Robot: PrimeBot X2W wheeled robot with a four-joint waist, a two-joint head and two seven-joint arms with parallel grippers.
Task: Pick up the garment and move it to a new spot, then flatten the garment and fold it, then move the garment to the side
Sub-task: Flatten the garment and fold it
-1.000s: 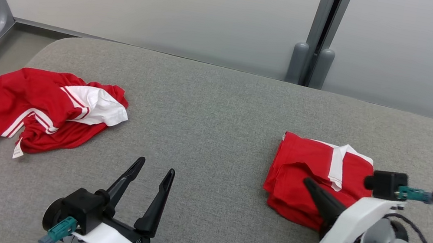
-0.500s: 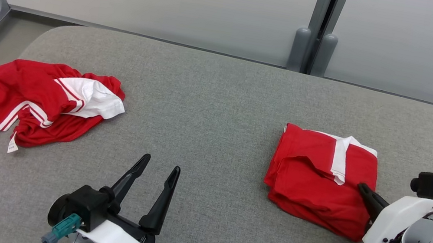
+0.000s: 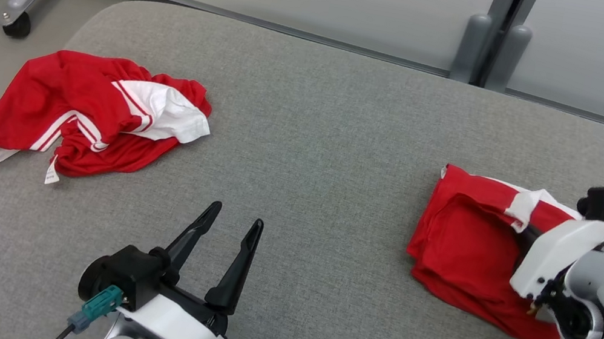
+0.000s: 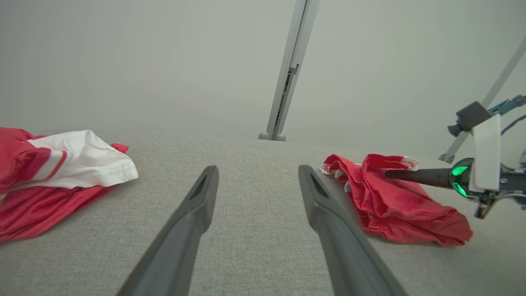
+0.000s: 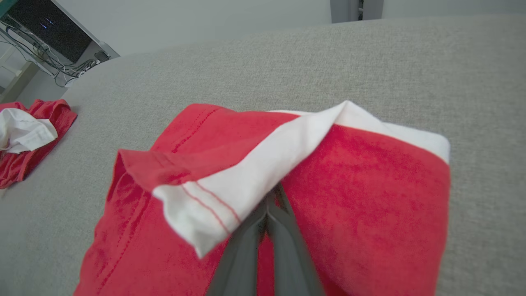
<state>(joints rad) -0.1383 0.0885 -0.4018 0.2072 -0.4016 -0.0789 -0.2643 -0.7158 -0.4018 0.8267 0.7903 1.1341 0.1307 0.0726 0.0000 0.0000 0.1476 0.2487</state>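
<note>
My right gripper (image 5: 269, 207), fingers together, noses under the soft folded garment's (image 3: 467, 246) white band (image 5: 246, 181), flat before, now rumpled; left gripper (image 3: 231, 225) gapes above the woven pad (image 3: 320, 136).

Crumpled garment (image 3: 96, 116) lies left on the table (image 3: 314, 135); folded garment (image 3: 467, 246) right; left end effector (image 3: 238, 214) before, between them.

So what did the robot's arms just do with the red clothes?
The right gripper, shut throughout, slid back off the folded garment to its right edge, then poked under the white flap, lifting it. The left gripper stayed open, the crumpled garment stayed put; the camera shifted.
</note>
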